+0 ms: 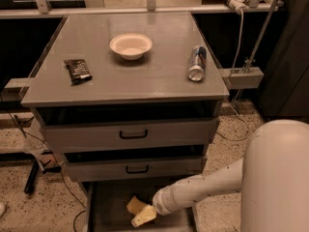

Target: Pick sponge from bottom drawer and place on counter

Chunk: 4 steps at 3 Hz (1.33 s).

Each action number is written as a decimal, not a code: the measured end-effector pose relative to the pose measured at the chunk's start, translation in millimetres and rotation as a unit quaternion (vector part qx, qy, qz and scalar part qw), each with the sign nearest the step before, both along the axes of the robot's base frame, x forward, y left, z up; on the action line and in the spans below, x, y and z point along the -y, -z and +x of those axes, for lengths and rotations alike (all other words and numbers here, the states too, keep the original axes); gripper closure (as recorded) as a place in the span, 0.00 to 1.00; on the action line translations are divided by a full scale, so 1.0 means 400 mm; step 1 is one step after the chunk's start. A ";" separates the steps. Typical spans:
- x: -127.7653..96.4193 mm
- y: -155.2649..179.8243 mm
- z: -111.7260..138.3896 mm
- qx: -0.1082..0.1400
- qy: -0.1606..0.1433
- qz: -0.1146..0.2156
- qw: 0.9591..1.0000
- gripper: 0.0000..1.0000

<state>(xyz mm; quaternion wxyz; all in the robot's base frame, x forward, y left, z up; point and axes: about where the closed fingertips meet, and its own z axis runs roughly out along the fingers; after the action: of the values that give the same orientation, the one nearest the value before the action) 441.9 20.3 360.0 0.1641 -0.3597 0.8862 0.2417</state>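
The sponge (135, 204), a small pale-yellow pad, lies on the dark floor of the open bottom drawer (108, 211), below two grey drawers with black handles. My gripper (144, 217), with its yellowish tip, is down inside the bottom drawer, right next to the sponge on its front right side and seemingly touching it. The white arm (203, 187) reaches in from the right. The grey counter (145, 76) is the cabinet's top.
On the counter stand a white bowl (131, 46), a dark snack packet (77, 70) at the left and a can (197, 63) lying on its side at the right. My big white arm link (277, 178) fills the lower right. Cables lie on the floor at the left.
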 end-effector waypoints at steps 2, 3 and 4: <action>-0.035 0.085 -0.015 -0.030 0.002 0.007 1.000 0.00; -0.072 0.215 -0.008 -0.049 0.018 0.009 0.999 0.00; -0.091 0.298 0.019 -0.039 0.039 0.014 0.998 0.00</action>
<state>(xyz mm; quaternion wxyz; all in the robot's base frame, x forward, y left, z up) 449.6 56.9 240.7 0.1438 -0.3129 0.9017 0.2616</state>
